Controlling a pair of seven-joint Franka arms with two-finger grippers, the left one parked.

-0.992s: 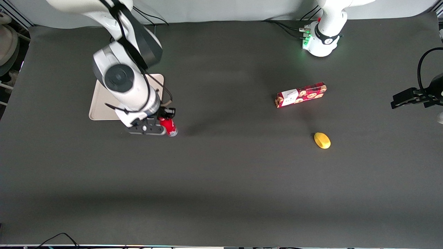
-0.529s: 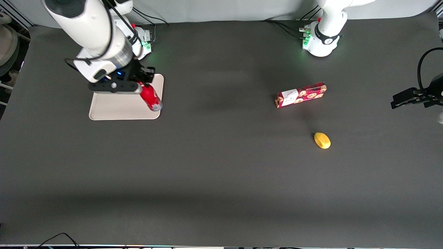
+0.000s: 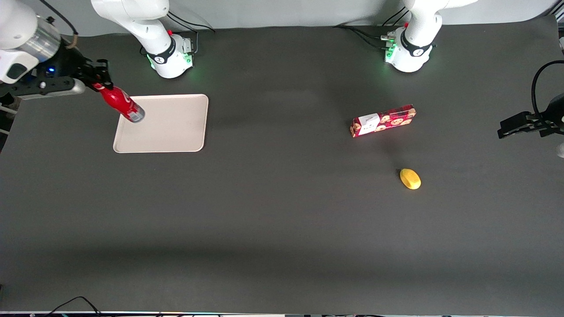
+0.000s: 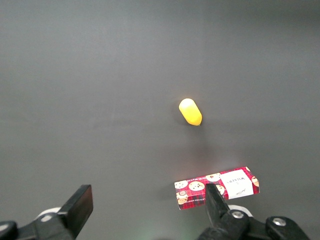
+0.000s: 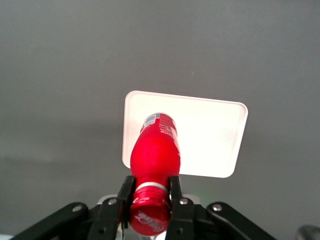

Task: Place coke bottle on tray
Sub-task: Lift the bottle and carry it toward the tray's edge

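Observation:
My right gripper (image 3: pixel 98 82) is shut on the coke bottle (image 3: pixel 120 104), gripping it at the neck just under the red cap. It holds the bottle high in the air, tilted, at the working arm's end of the table. The bottle's silvery base hangs over the edge of the beige tray (image 3: pixel 176 127) that lies nearest that end. In the right wrist view the gripper (image 5: pixel 149 196) clamps the bottle (image 5: pixel 155 152) with the tray (image 5: pixel 210 140) far below it. The tray lies flat on the dark mat with nothing on it.
A long red patterned snack box (image 3: pixel 382 120) and a yellow lemon-like object (image 3: pixel 410 178) lie toward the parked arm's end of the table; both also show in the left wrist view, box (image 4: pixel 218 187) and yellow object (image 4: pixel 190 111). The working arm's base (image 3: pixel 169 57) stands just past the tray.
My gripper has lifted the bottle from the mat beside the tray, carried it across the tray toward the working arm's end and risen higher. The arm no longer covers the tray.

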